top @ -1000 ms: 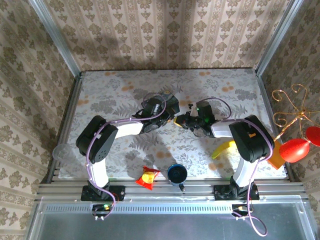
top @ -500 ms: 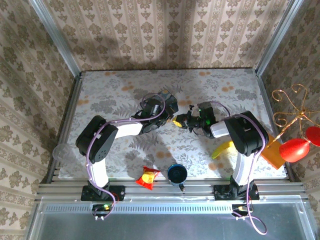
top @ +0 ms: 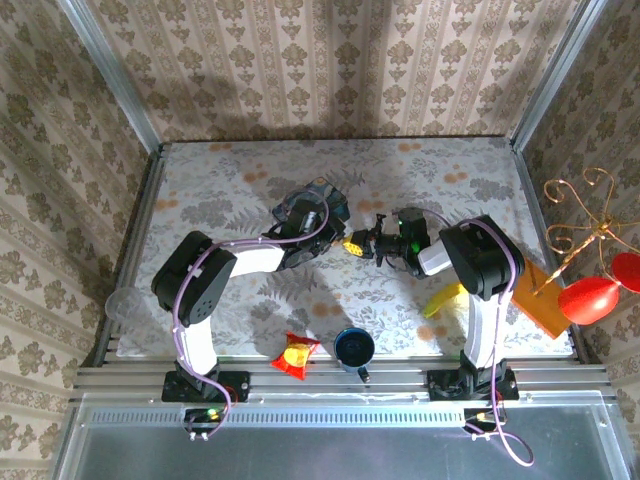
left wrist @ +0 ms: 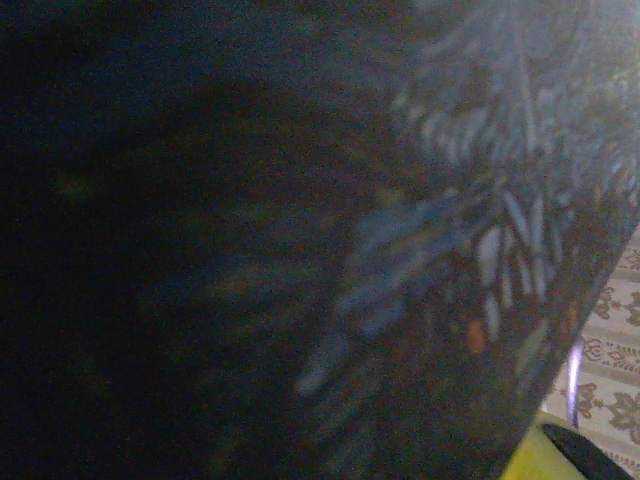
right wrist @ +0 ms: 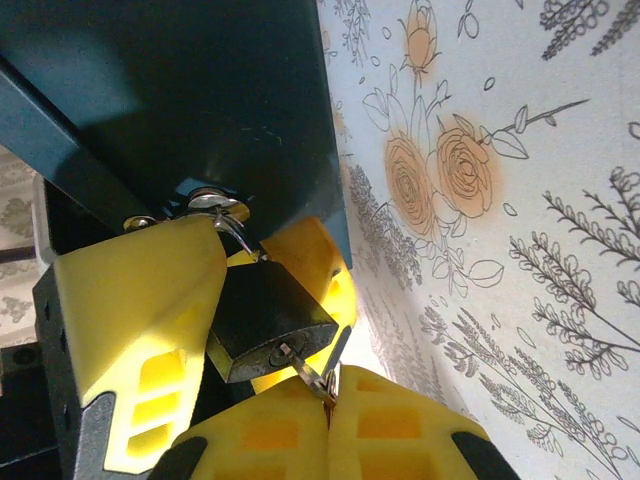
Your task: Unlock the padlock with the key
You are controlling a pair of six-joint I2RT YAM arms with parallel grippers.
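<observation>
A small dark padlock hangs by its silvery shackle from the hasp of a blue painted tin. The key sits in its keyhole, and my right gripper is shut on the key's head. The yellow fingers of my left gripper flank the padlock body and clamp it. From above, the left gripper and right gripper meet tip to tip beside the tin. In the left wrist view the tin is dark and blurred up close, with a yellow fingertip at the bottom right.
A blue cup and a red-and-yellow packet lie near the front edge. A yellow object lies by the right arm, with an orange block and red ornaments at the far right. A clear cup sits at the left rail.
The tin has shifted slightly left, but both gripper tips are about where they were. The right arm's forearm has swung left and closer in. Both grips are unchanged.
</observation>
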